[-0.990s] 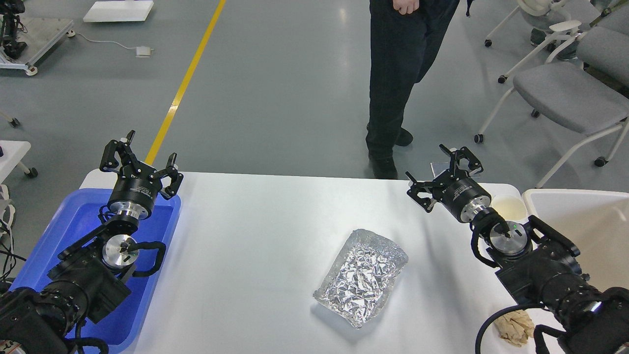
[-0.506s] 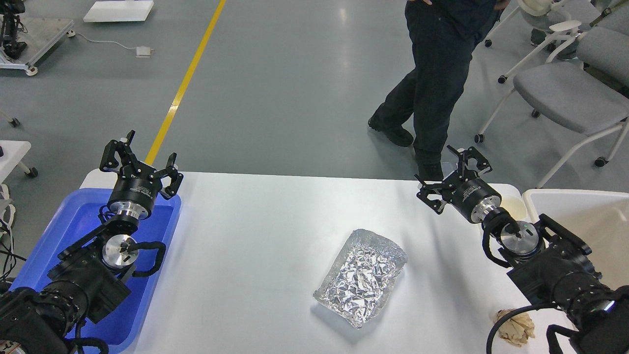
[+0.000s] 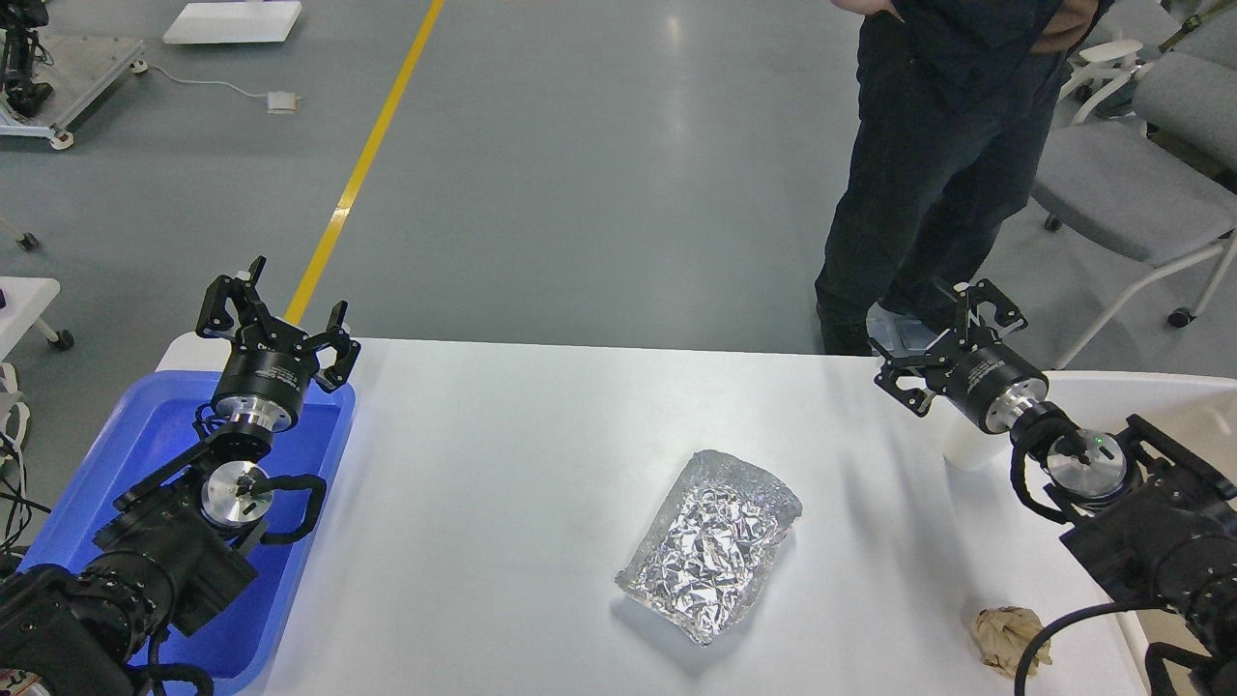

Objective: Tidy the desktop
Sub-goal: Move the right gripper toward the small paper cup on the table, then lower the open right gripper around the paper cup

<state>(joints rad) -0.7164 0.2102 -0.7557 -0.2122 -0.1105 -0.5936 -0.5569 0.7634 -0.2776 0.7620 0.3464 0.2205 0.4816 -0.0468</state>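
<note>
White table (image 3: 503, 464) — wide, rounded corners, fills the lower view. Foil tray (image 3: 710, 543), crumpled, lies right of centre. Brown paper wad (image 3: 1005, 636) near the front right corner. White cup (image 3: 969, 447) at the right edge, partly behind the right arm. Blue tray (image 3: 145, 454) on the left end, under the left arm. Beige bin (image 3: 1160, 406) just beside the right end. Left gripper (image 3: 275, 322) — fingers spread, holding nothing, above the tray's far rim. Right gripper (image 3: 952, 333) — fingers spread, above the far right edge. Person in dark trousers (image 3: 928, 184) stands beyond.
</note>
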